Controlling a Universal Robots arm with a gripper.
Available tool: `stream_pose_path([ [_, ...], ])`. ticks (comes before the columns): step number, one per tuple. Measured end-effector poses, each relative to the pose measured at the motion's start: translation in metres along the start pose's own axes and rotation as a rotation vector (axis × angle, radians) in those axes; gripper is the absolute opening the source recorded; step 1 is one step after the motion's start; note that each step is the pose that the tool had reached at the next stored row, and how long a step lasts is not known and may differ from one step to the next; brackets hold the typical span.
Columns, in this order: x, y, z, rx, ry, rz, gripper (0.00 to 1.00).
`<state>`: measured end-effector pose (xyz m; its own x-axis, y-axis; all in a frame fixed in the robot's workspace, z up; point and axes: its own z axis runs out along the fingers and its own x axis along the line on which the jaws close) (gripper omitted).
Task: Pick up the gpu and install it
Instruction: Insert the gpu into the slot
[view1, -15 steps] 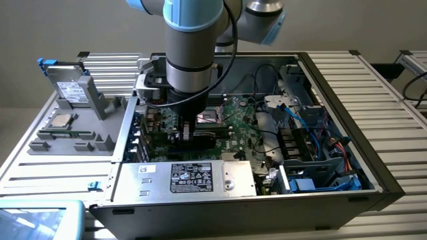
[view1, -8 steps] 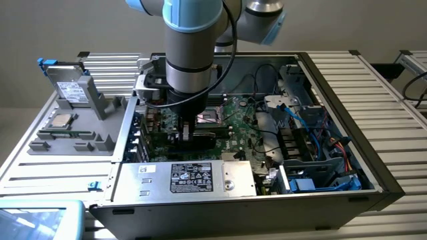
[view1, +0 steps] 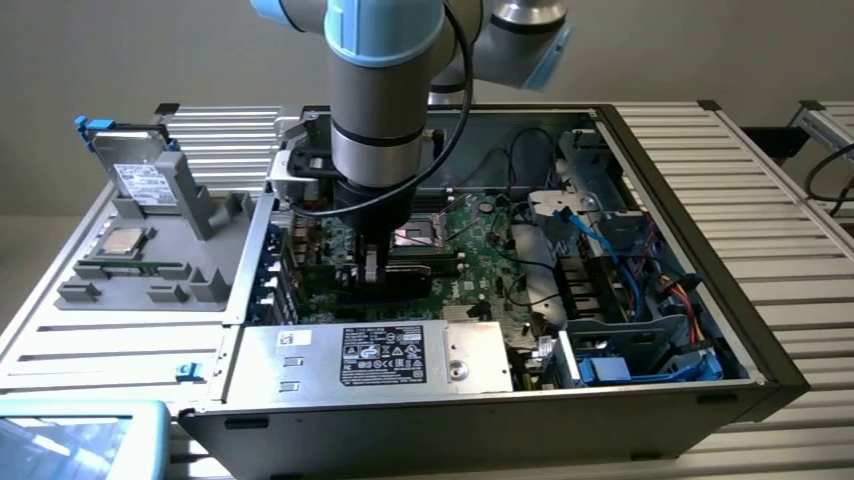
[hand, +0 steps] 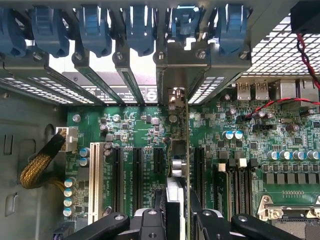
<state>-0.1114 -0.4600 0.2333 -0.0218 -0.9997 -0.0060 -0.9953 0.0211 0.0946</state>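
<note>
One gpu (hand: 179, 147) stands upright, clamped in the gripper (hand: 176, 212).

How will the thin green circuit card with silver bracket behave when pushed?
The thin green circuit card looks stiff: it stands straight, edge-on, between the fingers. Probably fragile, with small parts on it. Being narrow, it may tilt.

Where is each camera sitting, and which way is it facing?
Exterior view: off the arm, high up, looking down into the open computer case; the arm and gripper show.
Wrist view: on the wrist, looking past the fingers at the motherboard; the fingers clamp the gpu, seen edge-on.
Shared: gripper, gpu, motherboard.
</note>
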Motion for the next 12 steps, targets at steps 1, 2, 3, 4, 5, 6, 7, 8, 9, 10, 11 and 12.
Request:
stream_pose_path([
  [1,0.0,-0.0001,0.0,-0.0001,0.0,0.0,0.29],
  [2,0.0,-0.0001,0.0,-0.0001,-0.0001,0.0,0.29],
  [3,0.0,-0.0002,0.0,0.0,-0.0001,0.0,0.29],
  [4,0.0,-0.0003,0.0,0.0,-0.0001,0.0,0.29],
  [5,0.0,-0.0003,0.0,0.0001,0.0,0.0,0.29],
  [6,0.0,-0.0003,0.0,0.0001,0.0,0.0,0.29],
  [7,0.0,-0.0001,0.0,0.0003,0.0,0.0,0.29],
  [8,0.0,0.0,0.0001,0.0003,0.0,0.0,0.29],
  [9,0.0,0.0001,0.0001,0.0001,0.0,0.0,0.29],
  [10,0.0,0.0001,0.0001,0.0001,-0.0001,0.0,0.29],
  [11,0.0,0.0002,0.0001,0.0002,-0.0001,0.0,0.29],
  [12,0.0,0.0002,0.0001,0.0001,0.0,0.0,0.29],
])
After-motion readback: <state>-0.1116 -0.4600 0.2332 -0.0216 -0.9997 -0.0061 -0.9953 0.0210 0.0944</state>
